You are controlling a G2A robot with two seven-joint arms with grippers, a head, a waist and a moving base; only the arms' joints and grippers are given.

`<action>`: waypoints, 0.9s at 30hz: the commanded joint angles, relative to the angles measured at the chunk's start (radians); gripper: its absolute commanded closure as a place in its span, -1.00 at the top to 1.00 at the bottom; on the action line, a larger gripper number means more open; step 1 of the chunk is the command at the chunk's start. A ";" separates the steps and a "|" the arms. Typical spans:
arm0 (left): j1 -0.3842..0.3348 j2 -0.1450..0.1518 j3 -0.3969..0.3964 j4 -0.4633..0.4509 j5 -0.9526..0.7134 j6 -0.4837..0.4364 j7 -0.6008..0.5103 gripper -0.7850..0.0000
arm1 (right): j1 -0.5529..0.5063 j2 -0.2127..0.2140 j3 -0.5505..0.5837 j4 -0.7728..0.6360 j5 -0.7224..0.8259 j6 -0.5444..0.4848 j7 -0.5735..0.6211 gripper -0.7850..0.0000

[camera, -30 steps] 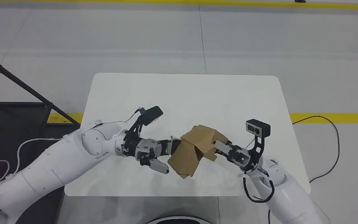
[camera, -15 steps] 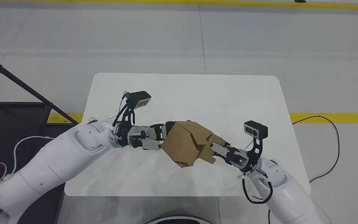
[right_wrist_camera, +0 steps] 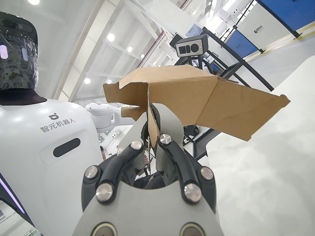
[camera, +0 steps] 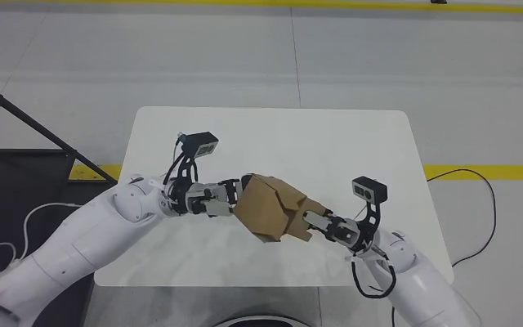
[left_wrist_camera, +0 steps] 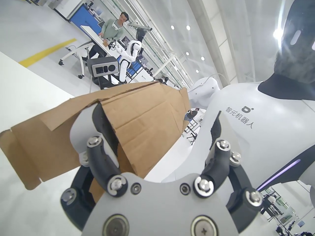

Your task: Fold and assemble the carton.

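Note:
A brown cardboard carton (camera: 274, 208), partly folded with loose flaps, is held above the middle of the white table (camera: 343, 139). My right gripper (camera: 312, 221) is at its right side, shut on a flap edge; in the right wrist view both fingers (right_wrist_camera: 169, 121) pinch the thin cardboard (right_wrist_camera: 196, 99). My left gripper (camera: 232, 197) is at the carton's left end and stands open. In the left wrist view one finger (left_wrist_camera: 82, 126) rests against a carton panel (left_wrist_camera: 145, 116), and the other side stands apart from the cardboard.
The table's near edge (camera: 204, 284) lies just below both arms. A black frame (camera: 37, 131) stands off the table's left side. Bare tabletop stretches behind the carton toward the far edge.
My left gripper has moved up from the carton's lower left to its left end and turned its wrist. The carton shifted left and looks boxier, and my right gripper stayed nearly still.

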 commanded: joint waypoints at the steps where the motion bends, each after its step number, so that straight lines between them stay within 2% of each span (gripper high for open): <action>1: 0.001 -0.003 -0.005 0.003 -0.006 0.000 0.000 1.00 | 0.001 0.001 -0.004 -0.001 -0.004 0.000 0.000 -1.00; 14: 0.019 -0.018 -0.027 0.010 -0.021 0.000 0.000 1.00 | 0.019 0.014 -0.037 0.011 -0.033 0.000 0.000 -1.00; 15: 0.018 -0.018 -0.025 0.009 -0.020 0.000 0.000 0.89 | 0.019 0.015 -0.037 0.011 -0.033 0.000 0.000 -1.00; 17: 0.017 -0.019 -0.019 0.006 -0.020 0.000 0.000 0.25 | 0.020 0.017 -0.037 0.012 -0.033 0.000 0.000 -1.00; 18: 0.016 -0.019 -0.015 0.004 -0.019 0.000 0.000 0.00 | 0.020 0.017 -0.037 0.012 -0.033 0.000 0.000 -1.00; 21: 0.009 -0.017 -0.003 -0.004 -0.012 0.000 0.000 -0.21 | 0.020 0.018 -0.034 0.011 -0.032 0.000 0.000 -1.00; 27: 0.005 -0.015 0.005 -0.007 -0.010 0.000 0.000 -0.30 | 0.021 0.019 -0.032 0.011 -0.033 0.000 0.000 -1.00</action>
